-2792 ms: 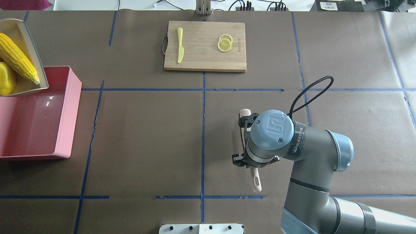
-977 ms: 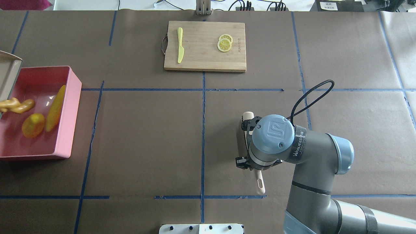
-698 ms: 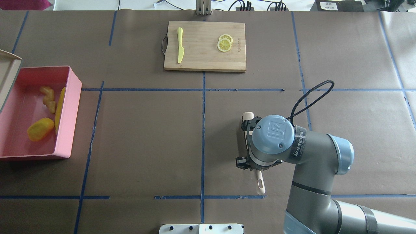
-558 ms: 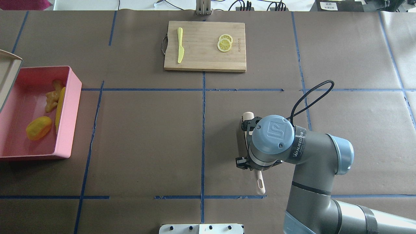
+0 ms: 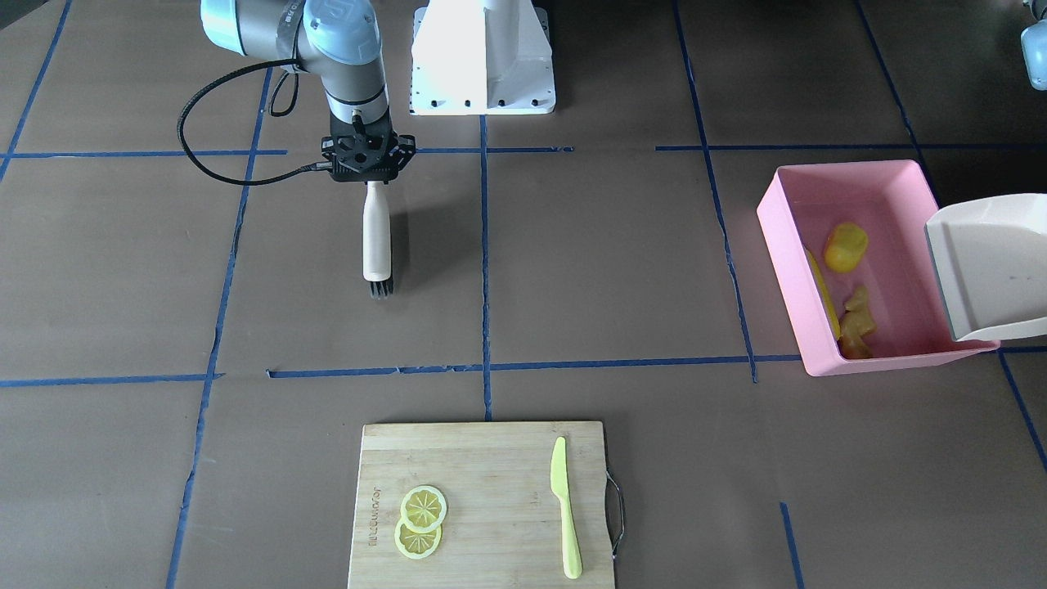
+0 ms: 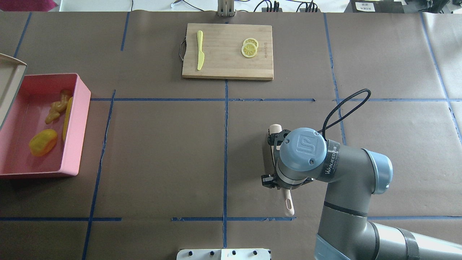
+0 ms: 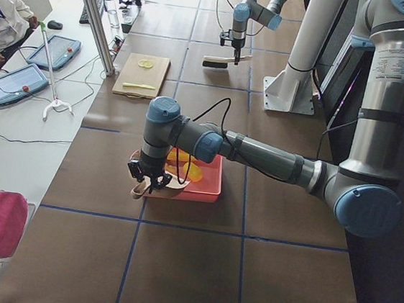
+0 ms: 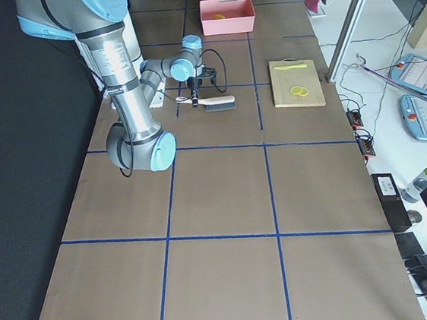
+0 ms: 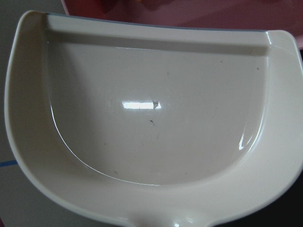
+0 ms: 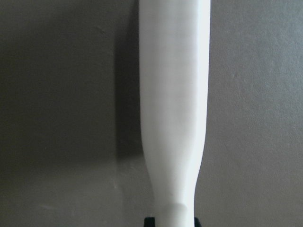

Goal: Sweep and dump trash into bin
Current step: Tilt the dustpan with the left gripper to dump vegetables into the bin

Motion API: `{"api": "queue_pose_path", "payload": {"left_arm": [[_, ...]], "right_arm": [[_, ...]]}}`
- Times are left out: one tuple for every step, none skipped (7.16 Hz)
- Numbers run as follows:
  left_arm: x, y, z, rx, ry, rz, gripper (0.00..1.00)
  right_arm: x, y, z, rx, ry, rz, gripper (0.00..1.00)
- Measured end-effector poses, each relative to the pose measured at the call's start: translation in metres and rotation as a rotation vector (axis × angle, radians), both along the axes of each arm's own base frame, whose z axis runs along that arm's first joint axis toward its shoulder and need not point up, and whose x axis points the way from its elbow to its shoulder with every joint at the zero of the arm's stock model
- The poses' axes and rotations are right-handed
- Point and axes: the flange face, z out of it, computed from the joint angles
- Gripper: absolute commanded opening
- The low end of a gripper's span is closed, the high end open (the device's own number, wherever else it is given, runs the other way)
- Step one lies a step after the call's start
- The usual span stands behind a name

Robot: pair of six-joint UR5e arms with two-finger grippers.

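All in now, corn cob [image 6: 67, 117], lemon [image 6: 43, 142] and ginger root [image 6: 57, 106] lie in the pink bin [image 6: 81, 119], right claw [image 5: 370, 176] clenched on the brush [image 5: 377, 237], left claw [image 7: 146, 180] clenched on the dustpan, and the dustpan [image 5: 990, 270] overhanging the rim could snag it if dragged back low.

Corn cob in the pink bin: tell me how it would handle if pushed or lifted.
The corn cob is long and rounded, so it would probably roll sideways if nudged, though the bin wall it lies along blocks one side. It looks like a small toy, so it is likely light and stiff.
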Motion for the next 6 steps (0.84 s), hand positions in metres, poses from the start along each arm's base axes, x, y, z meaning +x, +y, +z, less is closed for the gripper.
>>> {"api": "queue_pose_path", "payload": {"left_arm": [[0.005,0.001,-0.004,-0.027,0.059,-0.014,0.01],[0.009,0.003,-0.009,-0.071,0.132,-0.045,0.01],[0.014,0.004,-0.016,-0.12,0.204,-0.082,0.01],[0.017,0.005,-0.029,-0.165,0.263,-0.127,0.01],[0.02,0.007,-0.049,-0.206,0.317,-0.183,0.01],[0.025,0.009,-0.073,-0.243,0.375,-0.226,0.01]], "right_arm": [[0.0,0.0,0.0,0.0,-0.001,0.0,0.0],[0.0,0.0,0.0,0.0,-0.001,0.0,0.0],[0.0,0.0,0.0,-0.001,0.0,0.002,0.0],[0.0,0.0,0.0,-0.004,-0.001,0.005,0.0],[0.0,0.0,0.0,-0.005,-0.001,0.007,0.0],[0.0,0.0,-0.001,-0.006,-0.002,0.007,0.0]]}}
